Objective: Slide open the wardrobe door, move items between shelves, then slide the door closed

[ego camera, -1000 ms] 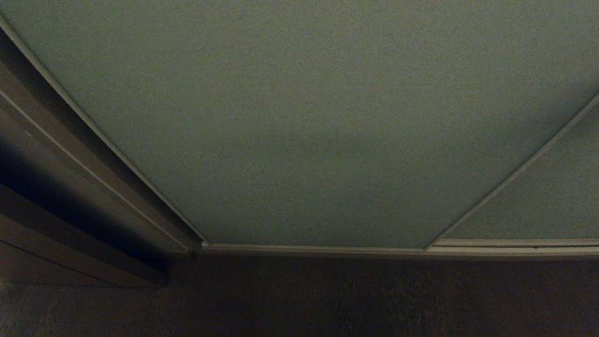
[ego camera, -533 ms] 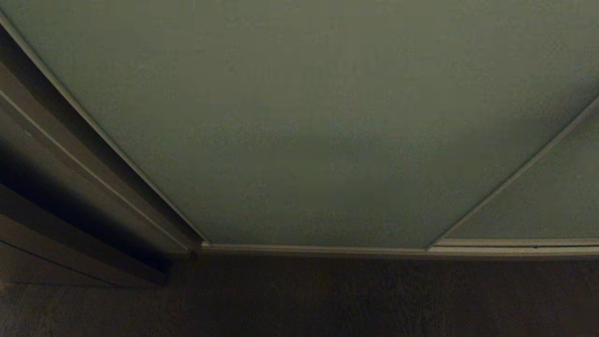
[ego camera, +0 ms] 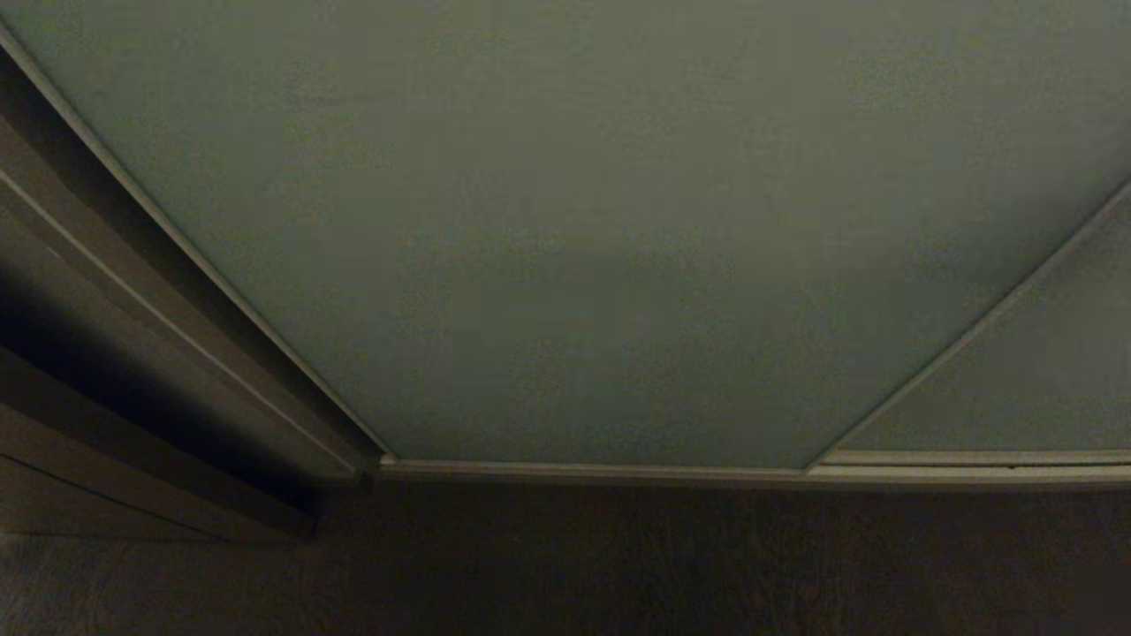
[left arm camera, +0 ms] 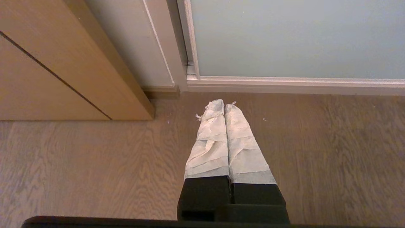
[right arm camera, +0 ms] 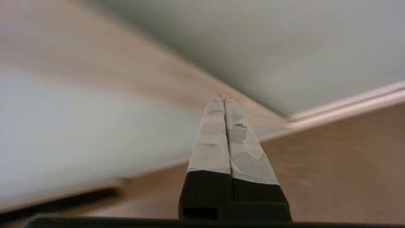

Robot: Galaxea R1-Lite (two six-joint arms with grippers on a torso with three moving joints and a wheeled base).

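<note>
**Door shut, both claws closed near the floor**

Door (ego camera: 583,230) fills most of the head view: a pale grey-green matte panel in a slim light frame, standing closed, its bottom edge running along the track just above the wooden floor (ego camera: 671,565). A second, like panel (ego camera: 1034,380) shows at the right, its frame meeting the first at a slanted line. At the left stands a wood-toned cabinet side (ego camera: 79,442) in shadow. Neither arm shows in the head view, and no shelf or plush toy can be seen anywhere.

The left claw (left arm camera: 224,106) hangs low over the floor, pointing at the door's bottom left corner. Its two tape-wrapped fingers (left arm camera: 210,145) lie pressed together, closed on nothing. The tape is frayed at the tips.

The right claw (right arm camera: 222,97) is also closed and empty, its taped fingers (right arm camera: 212,142) touching along their length. Its view is smeared with motion; behind the tips lie the grey-green panel, a pale strip of frame and brown floor, all tilted.

No brand, label or writing can be read on the door, cabinet or claws.
</note>
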